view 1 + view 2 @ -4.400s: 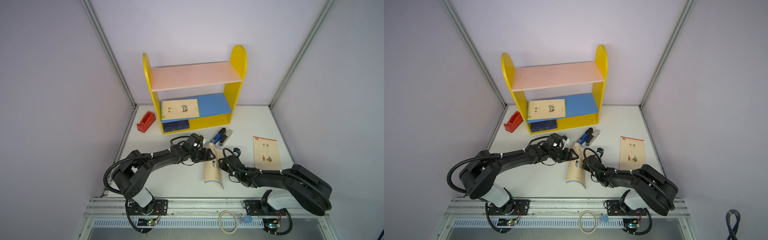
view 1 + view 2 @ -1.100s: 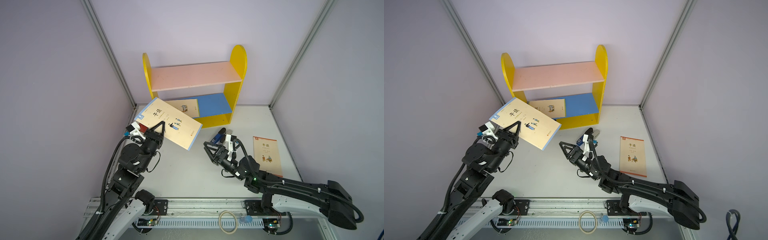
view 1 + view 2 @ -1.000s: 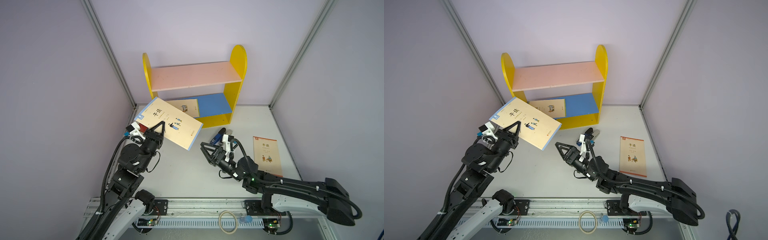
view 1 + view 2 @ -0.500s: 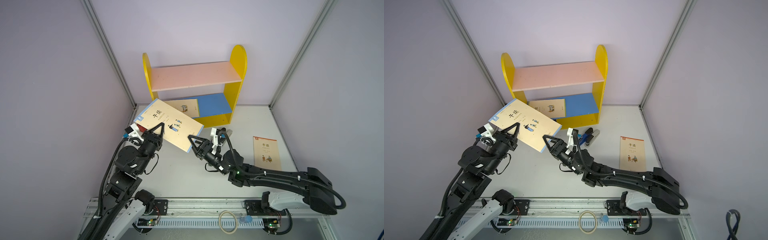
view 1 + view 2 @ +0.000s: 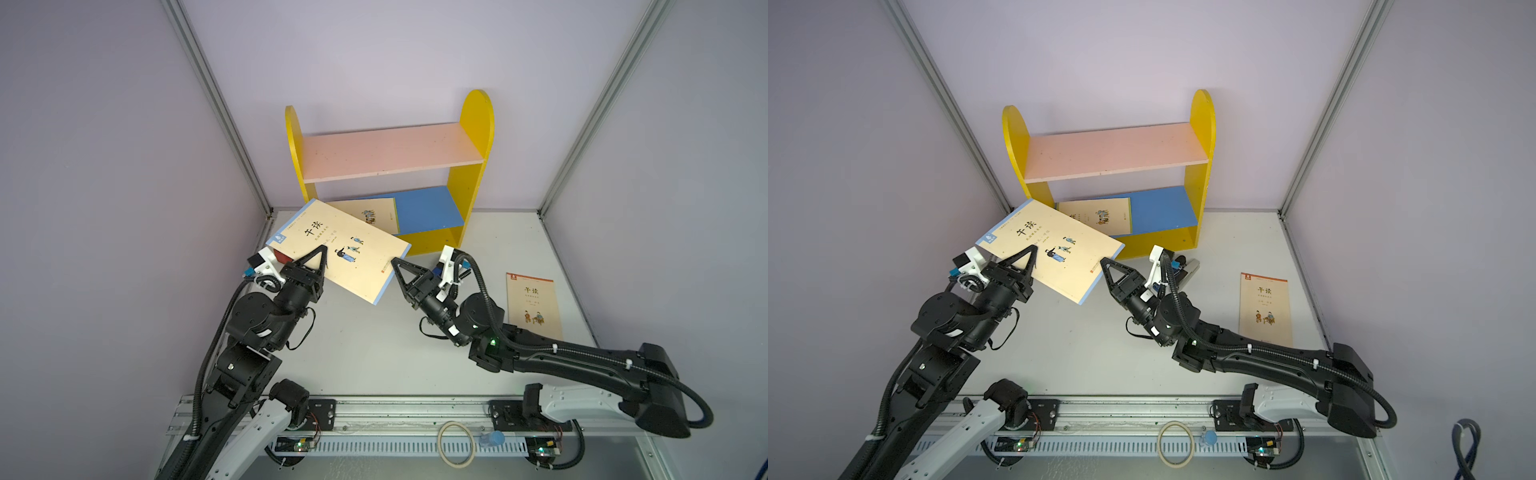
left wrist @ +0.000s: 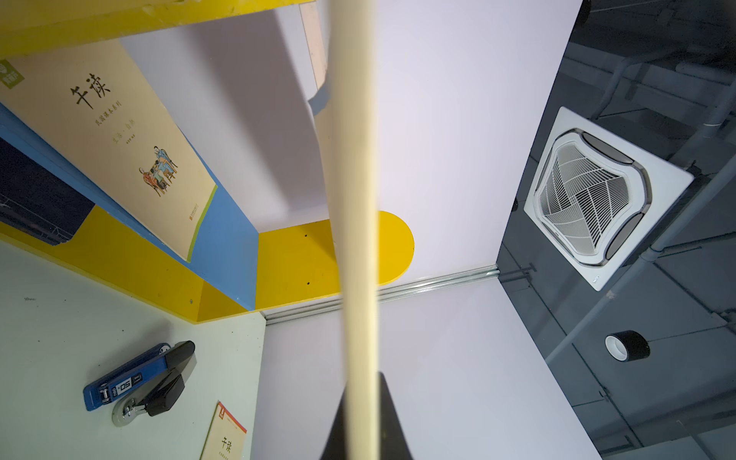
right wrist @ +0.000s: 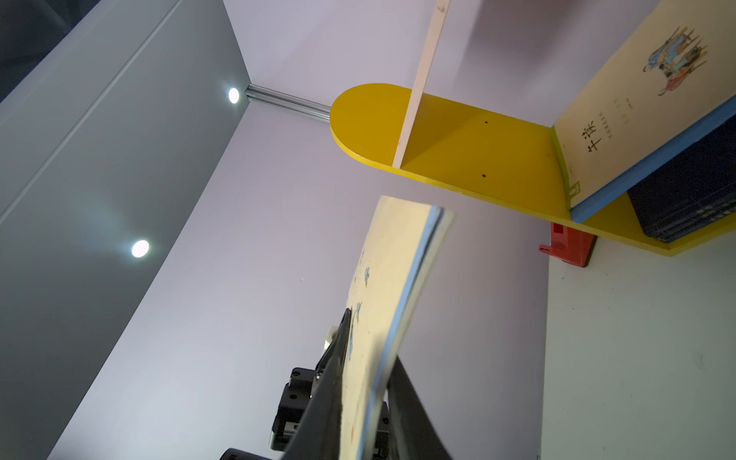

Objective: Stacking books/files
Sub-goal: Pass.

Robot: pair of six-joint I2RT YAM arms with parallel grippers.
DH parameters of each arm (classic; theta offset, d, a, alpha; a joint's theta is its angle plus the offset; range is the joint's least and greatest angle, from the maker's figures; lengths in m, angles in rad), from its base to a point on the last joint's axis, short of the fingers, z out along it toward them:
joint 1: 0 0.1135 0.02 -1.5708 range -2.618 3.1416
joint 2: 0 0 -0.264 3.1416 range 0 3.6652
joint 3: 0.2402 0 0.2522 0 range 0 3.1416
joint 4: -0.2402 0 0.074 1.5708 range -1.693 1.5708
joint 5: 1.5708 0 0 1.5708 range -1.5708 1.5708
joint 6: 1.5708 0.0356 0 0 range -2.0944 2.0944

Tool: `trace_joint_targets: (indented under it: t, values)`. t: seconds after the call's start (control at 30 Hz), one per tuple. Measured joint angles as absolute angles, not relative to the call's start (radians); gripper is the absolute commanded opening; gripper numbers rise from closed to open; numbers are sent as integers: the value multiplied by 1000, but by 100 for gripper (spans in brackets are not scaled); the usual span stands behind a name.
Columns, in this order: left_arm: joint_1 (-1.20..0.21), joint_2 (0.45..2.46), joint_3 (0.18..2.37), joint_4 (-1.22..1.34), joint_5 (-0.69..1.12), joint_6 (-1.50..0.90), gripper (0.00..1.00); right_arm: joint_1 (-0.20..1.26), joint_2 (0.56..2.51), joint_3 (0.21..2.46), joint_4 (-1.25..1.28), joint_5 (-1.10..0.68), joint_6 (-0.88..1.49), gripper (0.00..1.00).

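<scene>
The held cream book (image 5: 353,249) hangs tilted above the bench (image 5: 374,353) in front of the yellow shelf unit (image 5: 478,124). In both top views it hides the navy books, which show only as a dark block under the blue shelf in the left wrist view (image 6: 36,199) and the right wrist view (image 7: 685,199). It also covers most of the red tape dispenser (image 7: 567,247). The right arm masks much of the stapler (image 6: 135,378). The left jaws are clenched on the book's near edge, seen edge-on from the left wrist. The right jaws are part open around its right edge, one finger to either side. A second cream book (image 5: 370,214) lies on the blue shelf, partly overlapped, and a third (image 5: 534,303) lies flat on the bench at the right. Half a second ago the right jaws reached further in over the held book. Seconds earlier the book lay curled on the bench.
</scene>
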State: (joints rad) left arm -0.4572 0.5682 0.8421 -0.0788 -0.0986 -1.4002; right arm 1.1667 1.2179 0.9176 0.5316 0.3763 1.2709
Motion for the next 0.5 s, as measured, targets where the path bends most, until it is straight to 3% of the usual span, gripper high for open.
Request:
trace_joint_targets:
  t: [0.1, 0.23, 0.5]
  values:
    - [-455, 590, 845, -66, -76, -1406, 0, 1167, 1224, 935, 501, 376, 1262, 23]
    - [-454, 597, 844, -63, -57, -1407, 0, 1167, 1244, 958, 451, 368, 1257, 31]
    - [-450, 576, 858, -62, -48, -1400, 0, 1156, 1250, 993, 400, 366, 1249, 25]
